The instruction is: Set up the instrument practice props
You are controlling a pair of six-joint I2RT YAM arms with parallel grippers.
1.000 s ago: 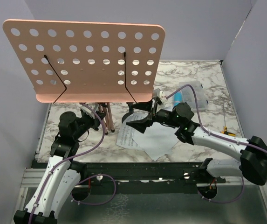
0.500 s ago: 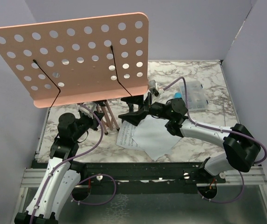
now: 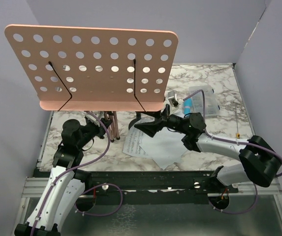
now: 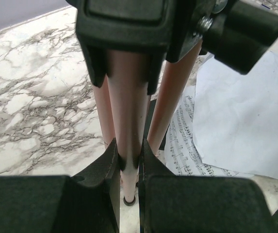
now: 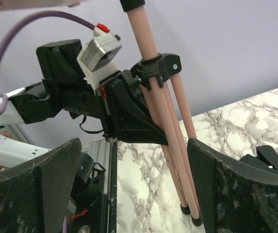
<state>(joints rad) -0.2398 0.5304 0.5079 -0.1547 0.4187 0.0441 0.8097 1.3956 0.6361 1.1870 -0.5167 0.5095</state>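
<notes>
The pink hole-dotted music stand [image 3: 94, 66] stands upright at the back left, with its thin legs [image 3: 112, 125] close together on the table. My left gripper [image 3: 101, 129] is shut on one leg; in the left wrist view the leg [image 4: 128, 97] sits pinched in that gripper [image 4: 128, 151]. My right gripper [image 3: 148, 125] stands open right of the legs, and in its own view the legs [image 5: 177, 160] stand beyond that gripper [image 5: 134, 145]. Two white sheet-music pages [image 3: 155, 145] lie under the right arm. The blue microphone [image 3: 187, 104] lies behind it.
A clear plastic compartment box [image 3: 208, 98] sits at the back right next to the microphone. A thin yellow-tipped rod [image 3: 238, 133] lies near the right edge. Grey walls close in the table on the left, back and right.
The stand's board swung left and tilted half a second ago, then came back level. My right gripper shifted slightly and stays open. The left grip is unchanged.
</notes>
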